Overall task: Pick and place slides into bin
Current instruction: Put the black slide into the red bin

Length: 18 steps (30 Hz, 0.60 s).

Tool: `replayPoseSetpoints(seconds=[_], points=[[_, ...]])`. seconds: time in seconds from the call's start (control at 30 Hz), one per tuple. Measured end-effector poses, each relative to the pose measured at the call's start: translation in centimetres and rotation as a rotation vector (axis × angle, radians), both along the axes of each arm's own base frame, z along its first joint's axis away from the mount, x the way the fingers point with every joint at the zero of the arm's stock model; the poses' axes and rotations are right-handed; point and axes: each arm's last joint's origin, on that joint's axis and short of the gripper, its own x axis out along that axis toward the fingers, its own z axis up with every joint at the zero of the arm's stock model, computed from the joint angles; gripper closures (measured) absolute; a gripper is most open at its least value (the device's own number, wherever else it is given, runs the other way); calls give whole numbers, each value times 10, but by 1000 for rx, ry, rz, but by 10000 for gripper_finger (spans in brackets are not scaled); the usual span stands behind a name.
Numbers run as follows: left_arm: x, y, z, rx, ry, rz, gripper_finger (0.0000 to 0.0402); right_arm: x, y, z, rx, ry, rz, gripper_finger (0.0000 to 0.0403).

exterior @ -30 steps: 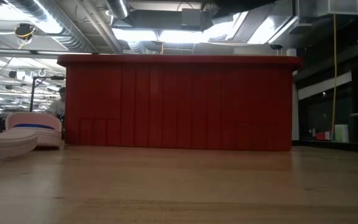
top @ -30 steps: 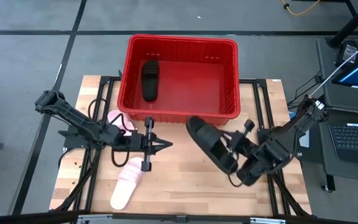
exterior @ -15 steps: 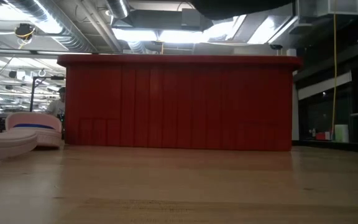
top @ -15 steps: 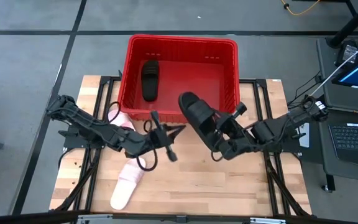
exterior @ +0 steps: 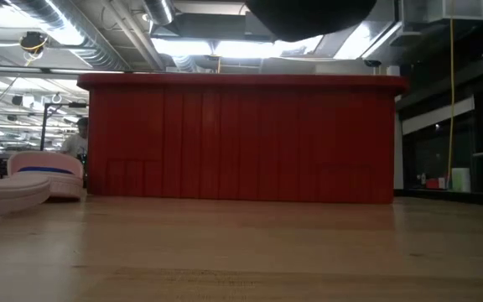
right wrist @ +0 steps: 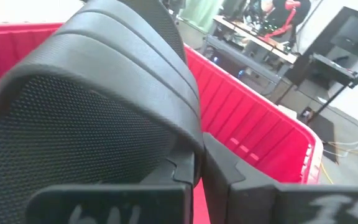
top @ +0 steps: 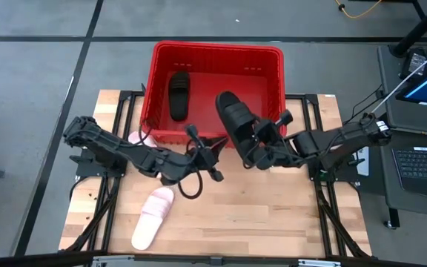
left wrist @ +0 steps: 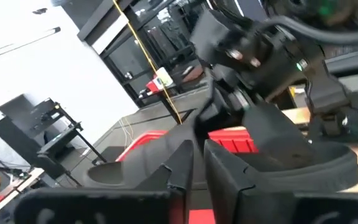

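My right gripper (top: 252, 145) is shut on a black slide (top: 236, 120), held in the air over the near wall of the red bin (top: 217, 49). The slide's dark underside shows at the top of the low view (exterior: 309, 12), above the bin's rim. A second black slide (top: 179, 95) lies flat in the bin's left part. One pink slide (top: 153, 215) lies on the table at the near left. Another pink slide (top: 135, 139) lies by the bin's near left corner, partly under my left arm. My left gripper (top: 217, 153) is shut and empty, just left of the held slide. My right gripper pinches the black slide between its two fingers at the ridged strap's edge (right wrist: 188, 134), on one side of the slide. The fingers come roughly level from the table's right. The slide is lifted clear and tilted, its far end over the bin. The slide hides how far back it reaches.
The bin stands at the table's far middle, with free room in its right part (top: 254, 93). Bare wooden table (top: 258, 215) lies in front of it. A laptop (top: 421, 159) sits off the table's right side. A person shows far behind in the low view (exterior: 80, 138).
My right gripper has carried the black slide up and toward the far edge and the left, from over the bare table to over the bin's near wall. My left gripper has moved toward the table's right and far edge, closer to the held slide, and has turned.
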Motion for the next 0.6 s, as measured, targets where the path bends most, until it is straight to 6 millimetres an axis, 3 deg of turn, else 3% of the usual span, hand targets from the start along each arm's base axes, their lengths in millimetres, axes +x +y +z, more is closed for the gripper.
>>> replayPoseSetpoints(seconds=[0.33, 0.6], points=[[15, 19, -9, 6, 12, 22, 282, 7, -6, 5, -22, 9, 8, 387], [19, 31, -2, 3, -42, 10, 265, 10, -10, 7, -29, 0, 0, 387]])
